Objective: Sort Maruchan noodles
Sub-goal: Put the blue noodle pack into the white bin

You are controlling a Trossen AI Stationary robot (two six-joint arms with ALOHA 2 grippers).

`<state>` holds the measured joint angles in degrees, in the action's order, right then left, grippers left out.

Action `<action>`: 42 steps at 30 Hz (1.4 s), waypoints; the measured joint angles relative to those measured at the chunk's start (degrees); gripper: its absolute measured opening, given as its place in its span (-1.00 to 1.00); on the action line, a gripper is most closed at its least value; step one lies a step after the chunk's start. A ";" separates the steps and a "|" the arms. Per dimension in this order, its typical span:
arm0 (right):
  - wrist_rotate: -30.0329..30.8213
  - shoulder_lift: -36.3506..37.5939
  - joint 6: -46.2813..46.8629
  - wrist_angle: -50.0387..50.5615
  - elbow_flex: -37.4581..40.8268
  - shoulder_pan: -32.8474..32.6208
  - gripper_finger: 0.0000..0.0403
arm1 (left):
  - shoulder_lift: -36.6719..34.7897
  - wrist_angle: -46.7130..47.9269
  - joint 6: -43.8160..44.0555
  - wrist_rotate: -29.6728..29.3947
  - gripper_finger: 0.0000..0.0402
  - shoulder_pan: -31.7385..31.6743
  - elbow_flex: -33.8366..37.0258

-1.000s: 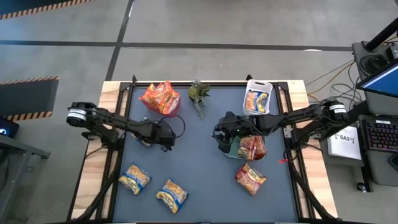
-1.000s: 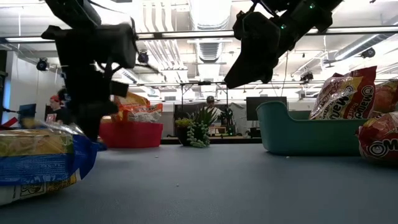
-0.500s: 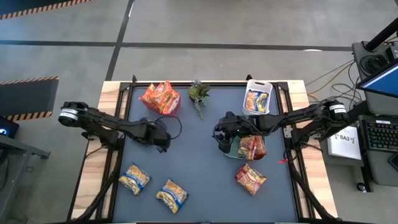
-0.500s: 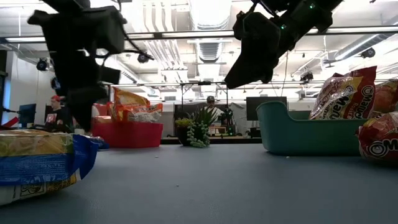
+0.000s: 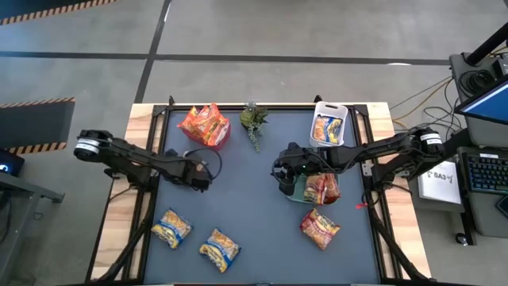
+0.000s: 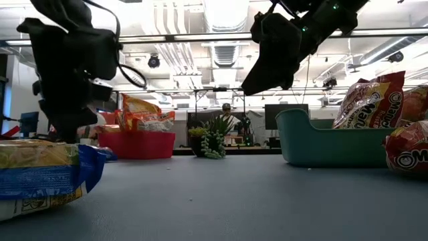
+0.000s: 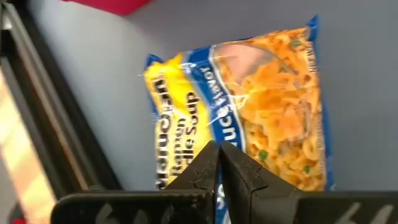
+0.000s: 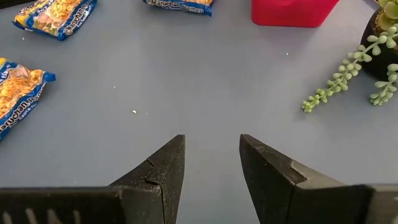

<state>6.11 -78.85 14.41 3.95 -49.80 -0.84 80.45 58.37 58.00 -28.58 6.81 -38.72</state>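
Grey matting covers my surface (image 5: 254,206), framed by pale wood rails. Nearest the bottom edge of the high view lie two yellow-and-blue Maruchan packets (image 5: 171,227) and (image 5: 220,249) at lower left, and a loose red packet (image 5: 320,227) at lower right. Going up the frame, my left pincer (image 5: 200,172) hangs left of centre above the first yellow-and-blue packet; the left wrist view shows its fingers pressed together and empty, with that packet (image 7: 249,106) lying flat just beyond the tips. My right pincer (image 5: 283,172) waits right of centre beside the teal bin (image 5: 295,191), its fingers (image 8: 163,168) spread apart over bare mat; red packets (image 5: 321,187) stand in that bin. Farther up, the red bin (image 5: 216,140) at upper left holds orange packets (image 5: 202,122), the small green plant (image 5: 254,121) sits at top centre, and a white tray (image 5: 330,106) at upper right carries one yellow-and-blue packet (image 5: 326,127).

I judge the sort to be partly done, and the step in hand to be the left arm's approach to the yellow-and-blue packet. Next I would need to part the left fingers, lower them across the crinkly wrapper, and pinch it for the carry to the white tray.
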 joint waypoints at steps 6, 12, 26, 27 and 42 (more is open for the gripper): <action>0.00 0.00 0.00 0.00 0.00 -0.02 -0.29 | 0.26 -14.70 -3.85 1.49 -1.00 0.00 0.02; -0.04 0.00 0.13 0.02 0.00 -0.02 -0.29 | -0.35 -38.36 -19.23 16.07 -1.00 1.60 -0.02; -0.54 -0.87 13.96 0.01 -5.48 0.02 -0.29 | -1.84 -38.04 -36.59 18.84 -1.00 6.58 0.00; -1.09 -1.34 14.16 0.37 -6.33 0.02 -0.29 | -1.89 -37.04 -36.38 18.86 -1.00 6.82 0.00; -5.08 -17.72 12.70 6.59 -21.30 0.02 -0.29 | -2.74 -43.53 -34.70 19.08 -1.00 11.11 2.80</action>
<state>1.03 -96.57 27.11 10.54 -71.10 -0.82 77.71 14.84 23.30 -9.50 17.92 -35.92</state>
